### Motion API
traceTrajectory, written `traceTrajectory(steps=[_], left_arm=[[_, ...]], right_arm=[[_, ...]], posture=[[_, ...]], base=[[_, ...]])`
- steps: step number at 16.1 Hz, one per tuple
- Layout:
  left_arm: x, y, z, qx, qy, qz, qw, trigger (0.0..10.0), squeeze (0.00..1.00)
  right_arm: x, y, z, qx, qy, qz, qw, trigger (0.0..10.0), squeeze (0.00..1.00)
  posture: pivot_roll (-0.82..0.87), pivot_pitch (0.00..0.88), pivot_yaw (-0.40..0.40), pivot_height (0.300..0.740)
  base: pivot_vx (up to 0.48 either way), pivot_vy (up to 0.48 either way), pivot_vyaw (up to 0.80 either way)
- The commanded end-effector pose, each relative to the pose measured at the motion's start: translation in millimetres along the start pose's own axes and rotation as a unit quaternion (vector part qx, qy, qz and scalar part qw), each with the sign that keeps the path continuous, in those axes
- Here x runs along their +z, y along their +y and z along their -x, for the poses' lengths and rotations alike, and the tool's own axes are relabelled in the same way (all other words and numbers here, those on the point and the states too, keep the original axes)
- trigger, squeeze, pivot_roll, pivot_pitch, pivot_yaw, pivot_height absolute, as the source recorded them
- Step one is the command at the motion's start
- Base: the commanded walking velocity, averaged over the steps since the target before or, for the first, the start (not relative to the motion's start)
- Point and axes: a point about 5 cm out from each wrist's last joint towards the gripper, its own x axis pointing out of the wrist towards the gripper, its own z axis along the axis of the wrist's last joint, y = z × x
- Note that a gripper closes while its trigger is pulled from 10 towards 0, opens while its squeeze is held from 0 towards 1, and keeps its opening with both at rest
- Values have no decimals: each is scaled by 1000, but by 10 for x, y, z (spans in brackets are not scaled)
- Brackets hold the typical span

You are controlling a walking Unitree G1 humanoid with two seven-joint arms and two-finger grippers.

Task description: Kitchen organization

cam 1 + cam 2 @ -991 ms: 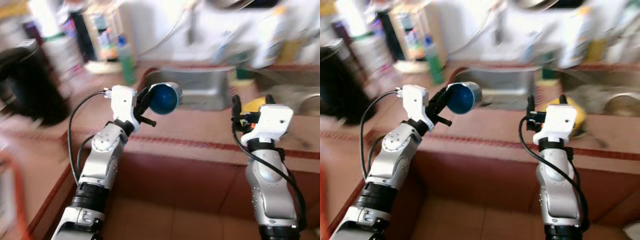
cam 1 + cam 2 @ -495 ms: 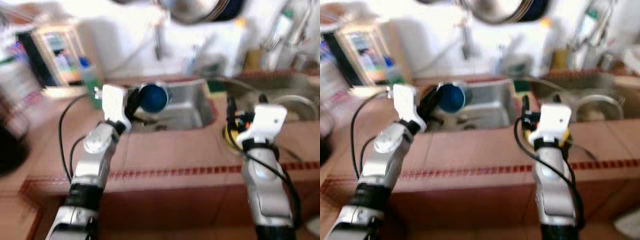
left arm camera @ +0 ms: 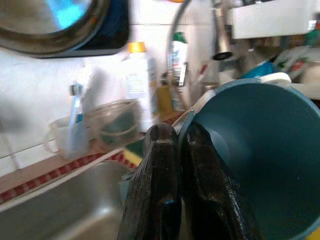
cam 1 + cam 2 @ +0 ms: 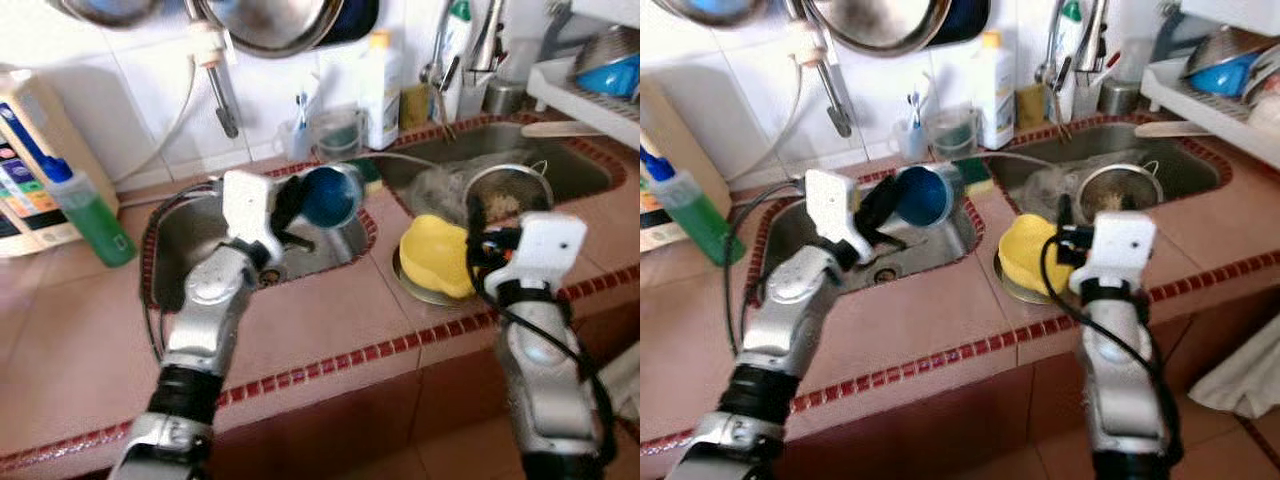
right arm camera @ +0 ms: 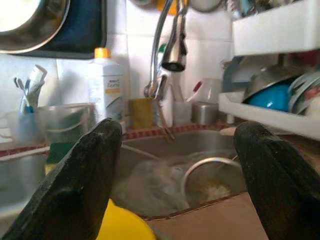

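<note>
The white bottle's (image 5: 106, 89) label is too blurred to read; no other lettering legible.

The cup (image 4: 331, 196) pinched in my left end effector (image 3: 181, 165) looked like smooth blue plastic with a slight sheen. The sink (image 4: 195, 245) was brushed steel, dull grey. The surface (image 4: 80, 340) was matt terracotta tile. The yellow bowl (image 4: 437, 258) seemed glossy plastic, and my fingers (image 5: 85, 180) were matt black, perhaps rubber.
</note>
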Motion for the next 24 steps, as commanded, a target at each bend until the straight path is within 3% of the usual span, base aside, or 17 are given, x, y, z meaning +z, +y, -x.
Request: traceTrajectory(steps=[1, 11, 16, 24], left_arm=[[78, 71, 7, 9, -10, -7, 1000, 10000, 0], [21, 93, -26, 25, 28, 7, 999, 10000, 0], [48, 188, -152, 54, 55, -11, 997, 10000, 0], [44, 136, -170, 28, 51, -15, 998, 10000, 0]], right_arm=[[72, 55, -20, 10, -17, -8, 1000, 10000, 0], [71, 41, -29, 11, -9, -10, 1000, 10000, 0], [49, 50, 28, 43, 4, -8, 999, 10000, 0], [48, 67, 105, 43, 9, -14, 999, 10000, 0]], posture=[[-241, 0, 127, 740], [-244, 13, 127, 740], [-252, 27, 138, 740], [-262, 36, 155, 740]], base=[[0, 0, 0], [0, 0, 0], [0, 0, 0], [0, 0, 0]])
